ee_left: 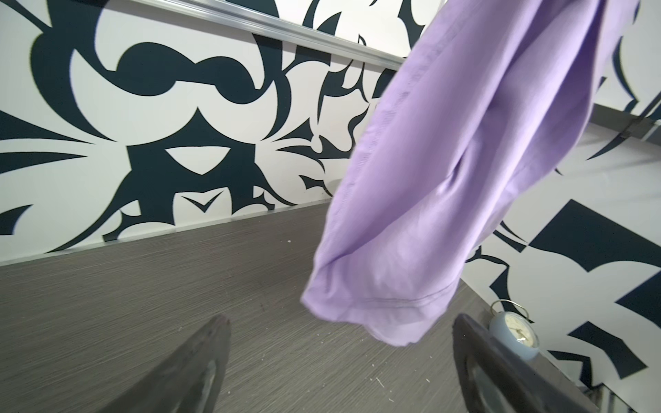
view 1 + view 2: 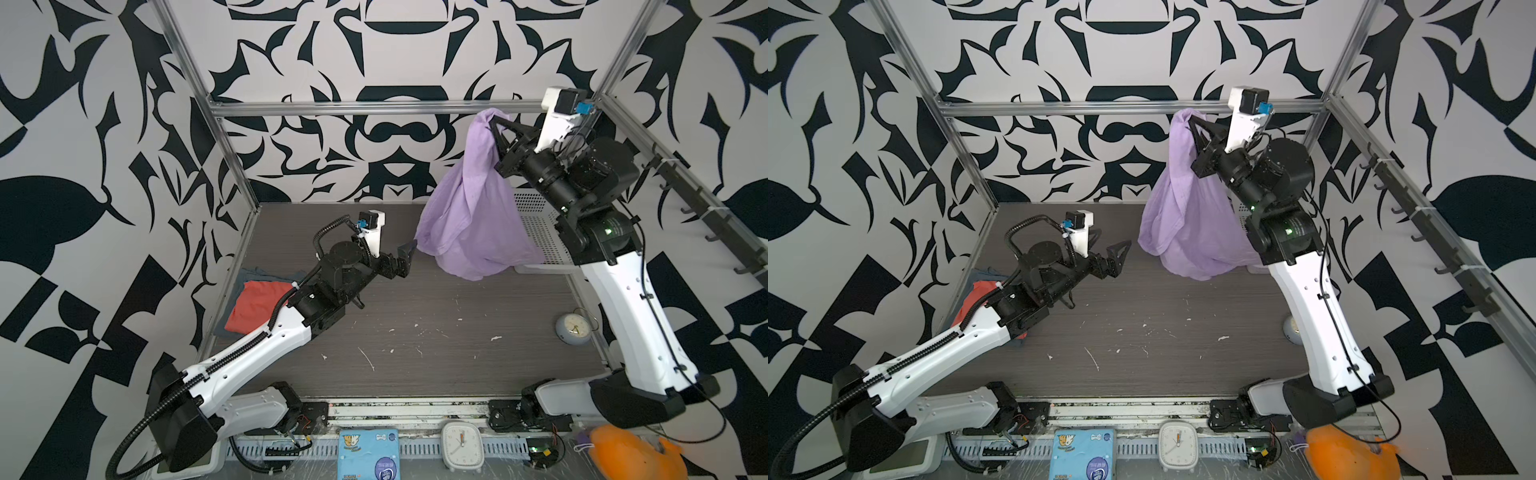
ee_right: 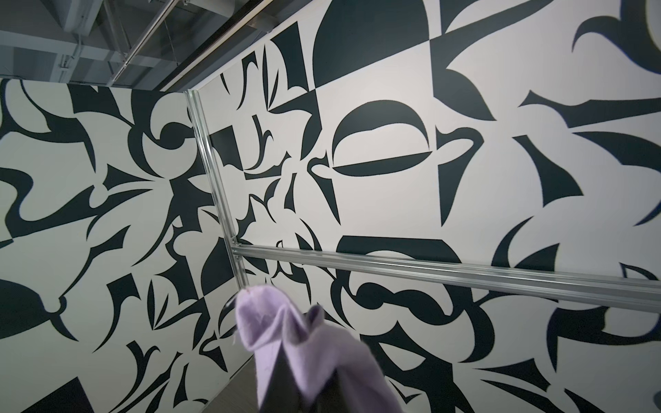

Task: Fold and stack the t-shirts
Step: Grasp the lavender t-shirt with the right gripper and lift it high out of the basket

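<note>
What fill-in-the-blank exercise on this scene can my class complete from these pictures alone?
1. The right hand grips a hanging t-shirt coloured ____.
2. The left hand is ____ and empty.
3. The coral-red t-shirt lies on the table beneath the ____ arm.
Missing words: lavender; open; left.

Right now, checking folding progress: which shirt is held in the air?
The purple shirt, gripped by the right end effector; the red shirt and grey-blue shirt lie stacked on the table.
</note>
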Robot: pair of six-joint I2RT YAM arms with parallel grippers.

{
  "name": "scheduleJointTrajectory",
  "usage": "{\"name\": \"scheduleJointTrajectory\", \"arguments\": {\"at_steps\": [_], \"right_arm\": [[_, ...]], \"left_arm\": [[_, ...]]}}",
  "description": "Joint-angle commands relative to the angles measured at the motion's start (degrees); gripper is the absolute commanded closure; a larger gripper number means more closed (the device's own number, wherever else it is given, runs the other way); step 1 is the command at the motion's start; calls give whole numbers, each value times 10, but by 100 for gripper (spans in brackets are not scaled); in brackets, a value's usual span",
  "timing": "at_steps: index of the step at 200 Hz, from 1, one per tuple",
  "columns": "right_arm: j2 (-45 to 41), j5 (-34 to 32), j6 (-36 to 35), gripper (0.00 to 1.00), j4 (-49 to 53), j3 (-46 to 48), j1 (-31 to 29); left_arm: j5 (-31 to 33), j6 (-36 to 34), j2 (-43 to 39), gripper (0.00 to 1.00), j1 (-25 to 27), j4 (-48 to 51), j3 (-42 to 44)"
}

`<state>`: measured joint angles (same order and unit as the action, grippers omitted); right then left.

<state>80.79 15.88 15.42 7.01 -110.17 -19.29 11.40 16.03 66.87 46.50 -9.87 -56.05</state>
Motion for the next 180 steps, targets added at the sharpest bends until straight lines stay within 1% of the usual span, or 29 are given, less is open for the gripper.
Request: {"name": "scheduleJointTrajectory", "arguments": {"at_steps": [1, 34, 62, 90, 112, 130, 149, 178, 180], "right_arm": [[20, 48, 29, 100, -80, -95, -5], [86, 84, 53, 100, -84, -216, -14], [129, 102, 76, 100, -83, -286, -21], [149, 109, 90, 100, -94, -322, -27], [152, 110, 99, 100, -111, -328, -31], [154, 109, 104, 100, -125, -329, -34], [161, 107, 110, 100, -138, -332, -36], [176, 108, 121, 100, -140, -343, -40], [177, 108, 122, 100, -140, -344, -40]], "left_arm": [[2, -7, 18, 1, -3, 18, -1], [-2, -1, 34, 1, -2, 1, 2], [-6, -2, 31, 1, -6, -13, 11], [-8, 0, 19, 1, -16, -14, 20], [-11, 6, 8, 1, -27, -17, 30], [-42, 21, 4, 1, -38, -27, 32], [-86, 37, 12, 1, -38, -37, 21], [-167, 58, 57, 1, -38, -41, -17], [-171, 59, 71, 1, -38, -41, -21]]}}
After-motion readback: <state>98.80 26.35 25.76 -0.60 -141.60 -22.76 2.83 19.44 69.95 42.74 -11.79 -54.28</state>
